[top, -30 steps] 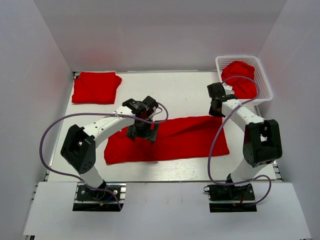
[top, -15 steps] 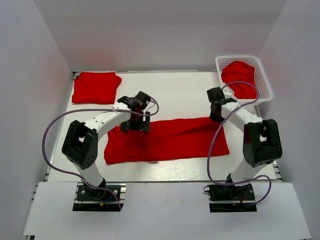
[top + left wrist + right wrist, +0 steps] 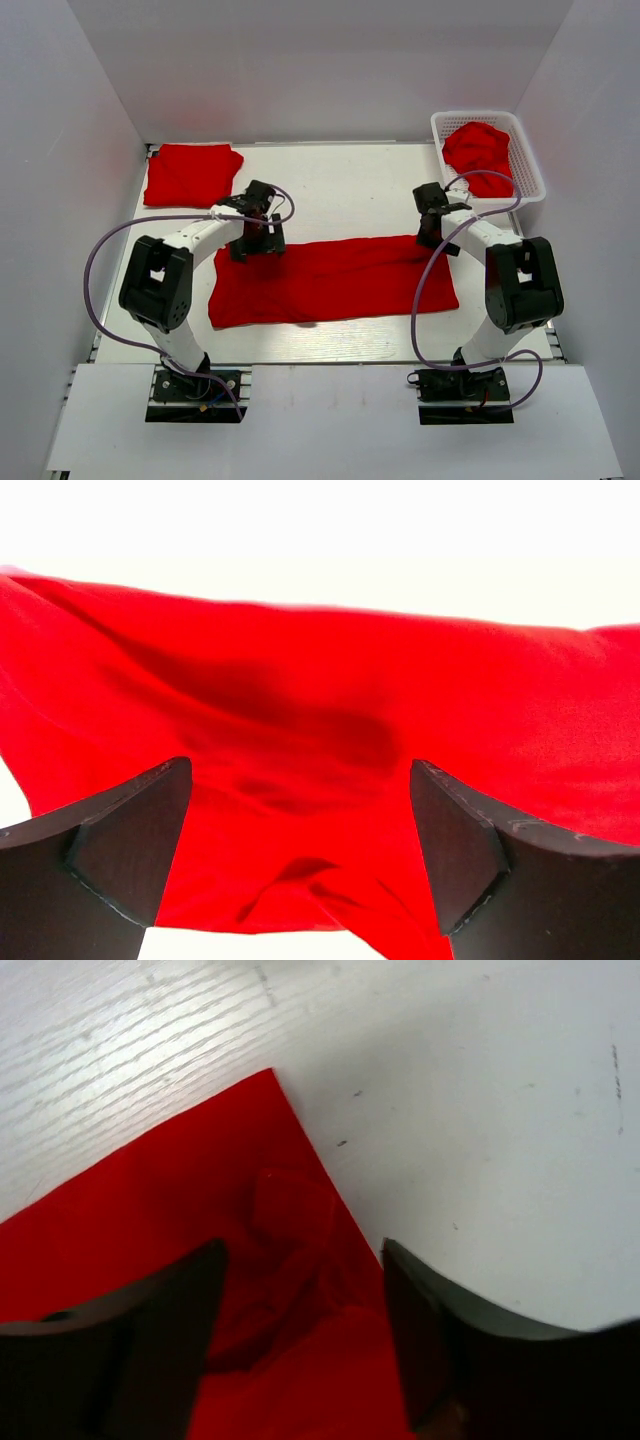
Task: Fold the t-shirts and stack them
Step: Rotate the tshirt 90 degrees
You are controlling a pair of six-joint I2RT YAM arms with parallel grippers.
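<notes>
Top external view: a long shirt (image 3: 335, 278) lies across mid-table. The left gripper (image 3: 252, 243) stands at its far left corner and the right gripper (image 3: 432, 233) at its far right corner, both with fingers apart. A folded shirt (image 3: 192, 174) lies far left; a crumpled shirt (image 3: 478, 155) sits in the basket (image 3: 530, 152).

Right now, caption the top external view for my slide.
Left gripper and right gripper, both open, at far corners of the spread t-shirt; folded shirt far-left, crumpled shirt in basket.
</notes>
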